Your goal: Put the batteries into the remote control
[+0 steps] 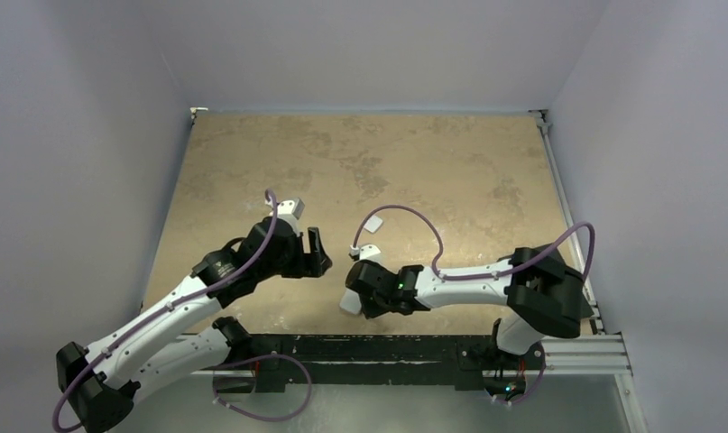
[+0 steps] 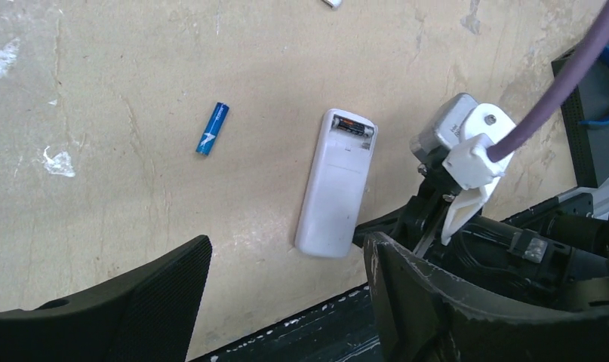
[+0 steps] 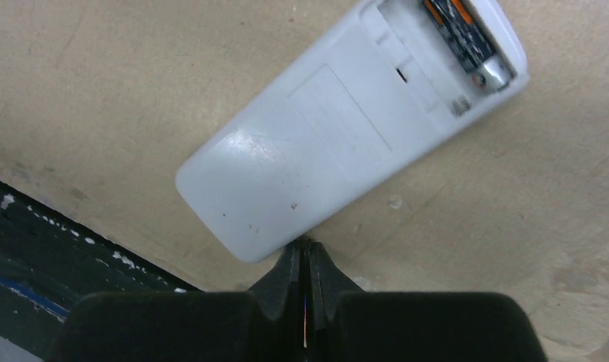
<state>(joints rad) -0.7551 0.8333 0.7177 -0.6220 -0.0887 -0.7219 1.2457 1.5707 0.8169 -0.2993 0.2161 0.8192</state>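
Observation:
The remote control (image 2: pixel 333 192) lies back-up near the table's front edge, its battery bay open at the far end with the dark battery (image 2: pixel 354 126) seated in it. It also shows in the right wrist view (image 3: pixel 339 128), with the dark battery (image 3: pixel 463 34) in its bay. The blue battery (image 2: pixel 212 129) lies loose on the table left of the remote. My right gripper (image 3: pixel 305 247) is shut and empty, its tips touching the remote's long edge near its near end. My left gripper (image 2: pixel 286 302) is open and empty, hovering above the table left of and a little beyond the remote.
A small white piece (image 2: pixel 331 3) lies at the far edge of the left wrist view. The black front rail (image 1: pixel 387 347) runs just near of the remote. In the top view both grippers (image 1: pixel 319 253) (image 1: pixel 360 290) sit close together and the remote (image 1: pixel 349 303) is partly hidden.

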